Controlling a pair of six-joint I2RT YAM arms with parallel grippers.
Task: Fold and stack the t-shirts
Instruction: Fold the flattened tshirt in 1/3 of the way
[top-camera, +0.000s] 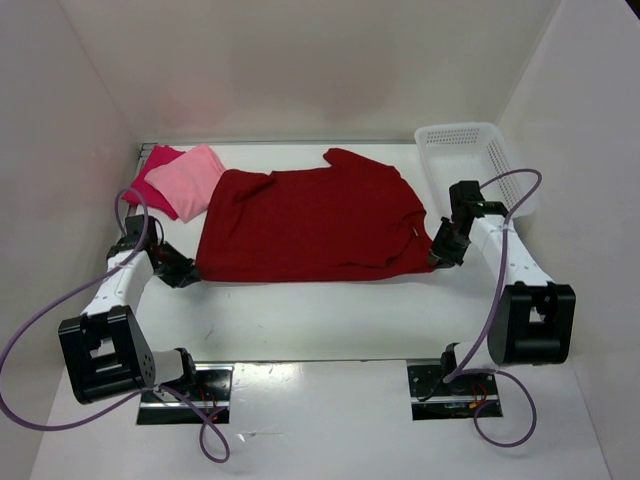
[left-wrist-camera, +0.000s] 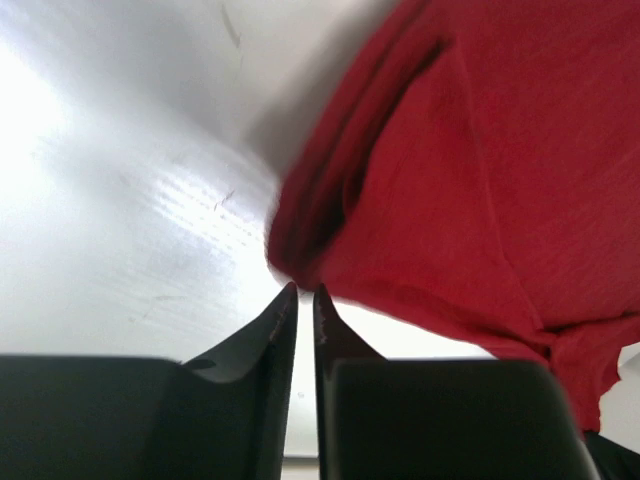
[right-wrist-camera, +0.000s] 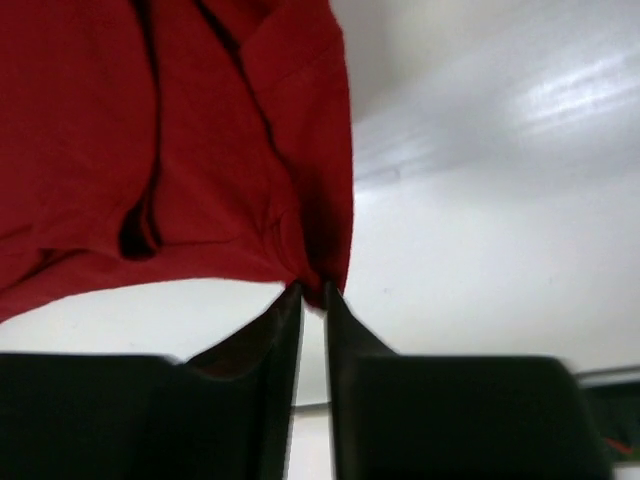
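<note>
- The left gripper (left-wrist-camera: 304, 294) is low over the white table (top-camera: 300, 320), at the near left corner of the large dark red cloth t-shirt (top-camera: 310, 225). Its two black fingers stand only a thin slit apart, and bright table shows through the slit, but it has hold of the shirt's corner at its tips. The rest of the shirt lies beyond the tips, ahead and to the right of them.
- The right gripper (right-wrist-camera: 312, 290) is at the near right corner of the same shirt. Its fingers are also parted by a thin slit. The hem comes down right to the tips, ahead and to the left; red cloth shows between them.
- The dark red shirt lies in the middle of the table, its near edge held up, with its long axis from left to right. Its near edge runs from one gripper to the other, so each arm is nearest to its own corner. I judge that the next fold will need both corners to stay pinched.
- Further back on the left, a folded light pink t-shirt (top-camera: 188, 178) rests on a folded bright crimson-pink t-shirt (top-camera: 152, 192), touching the left edge of the dark red one.
- At the far right stands a white plastic mesh basket (top-camera: 455, 127), apart from the shirts.
</note>
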